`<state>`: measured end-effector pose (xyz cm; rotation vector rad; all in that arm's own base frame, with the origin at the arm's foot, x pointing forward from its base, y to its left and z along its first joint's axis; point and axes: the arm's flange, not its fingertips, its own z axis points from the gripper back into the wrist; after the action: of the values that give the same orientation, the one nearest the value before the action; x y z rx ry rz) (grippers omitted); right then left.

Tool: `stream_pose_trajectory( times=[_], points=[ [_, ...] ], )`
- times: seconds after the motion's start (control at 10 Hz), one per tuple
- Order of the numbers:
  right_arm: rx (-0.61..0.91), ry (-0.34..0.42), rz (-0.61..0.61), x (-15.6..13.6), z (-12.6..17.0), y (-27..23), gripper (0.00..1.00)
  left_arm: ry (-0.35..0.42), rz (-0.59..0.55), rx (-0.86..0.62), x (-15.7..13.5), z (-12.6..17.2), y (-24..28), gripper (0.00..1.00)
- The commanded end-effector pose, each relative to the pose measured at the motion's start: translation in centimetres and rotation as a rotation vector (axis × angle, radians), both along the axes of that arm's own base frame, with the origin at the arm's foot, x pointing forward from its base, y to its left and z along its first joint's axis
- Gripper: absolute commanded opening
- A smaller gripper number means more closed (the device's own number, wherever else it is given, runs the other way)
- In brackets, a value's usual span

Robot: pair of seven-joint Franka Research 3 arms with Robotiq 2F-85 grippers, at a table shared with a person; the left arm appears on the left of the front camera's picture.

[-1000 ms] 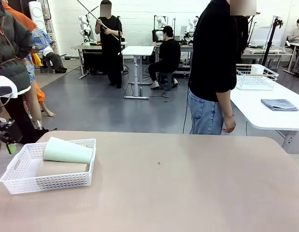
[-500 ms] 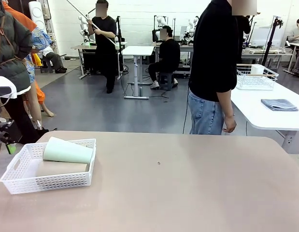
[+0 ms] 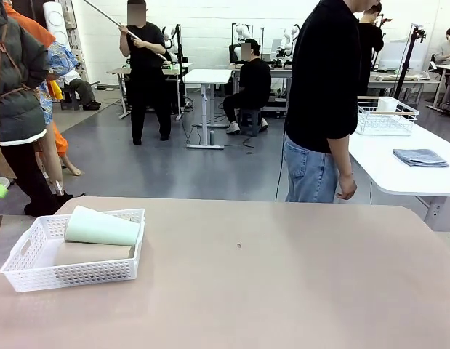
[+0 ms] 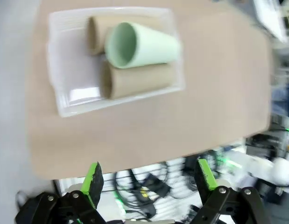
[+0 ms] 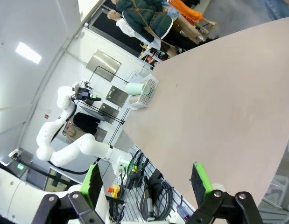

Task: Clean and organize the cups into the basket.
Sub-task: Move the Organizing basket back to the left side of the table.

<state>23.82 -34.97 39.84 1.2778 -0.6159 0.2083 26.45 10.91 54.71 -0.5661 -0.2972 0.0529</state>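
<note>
Your left claw (image 4: pixel 146 179) hung spread and empty off to the side of the basket (image 4: pixel 69 100) (cups (image 4: pixel 139 44) lying lengthwise inside); right claw (image 5: pixel 146 179) likewise, well apart.

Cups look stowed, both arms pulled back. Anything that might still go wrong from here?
1. The mint cup lies on its side atop two brown cups in the basket, above the rim; a bump might roll it out.
2. The basket sits near the table's left edge, so a nudge could push it off.
3. The left gripper hangs open beyond that edge, fingers apart; a careless move might clip the basket.
</note>
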Motion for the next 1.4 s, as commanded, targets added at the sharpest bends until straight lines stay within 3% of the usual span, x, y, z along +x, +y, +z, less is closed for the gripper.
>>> stream_pose_trajectory(
  times=[0.0,0.2,0.7,0.8,1.1,1.3],
  points=[
    [-0.009,0.0,-0.011,-0.1,-0.1,0.4,1.0,0.0,-0.106,-0.216,-1.0,-1.1,5.2,1.0],
    [-0.009,0.0,-0.011,-0.1,-0.1,0.4,1.0,0.013,-0.119,-0.419,-1.0,-2.8,11.1,1.0],
    [-0.009,0.0,-0.011,-0.1,-0.1,0.4,1.0,-0.1,-0.116,-0.748,-2.4,-6.8,22.7,1.0],
    [-0.009,0.0,-0.011,-0.1,-0.1,0.4,1.0,-0.131,-0.133,-0.776,-3.2,-6.9,24.4,1.0],
    [-0.009,0.0,-0.011,-0.1,-0.1,0.4,1.0,-0.274,-0.117,-0.677,-6.7,-4.5,26.2,1.0],
    [-0.009,0.0,-0.011,-0.1,-0.1,0.4,1.0,-0.298,-0.105,-0.643,-7.4,-3.6,25.6,1.0]
  ],
)
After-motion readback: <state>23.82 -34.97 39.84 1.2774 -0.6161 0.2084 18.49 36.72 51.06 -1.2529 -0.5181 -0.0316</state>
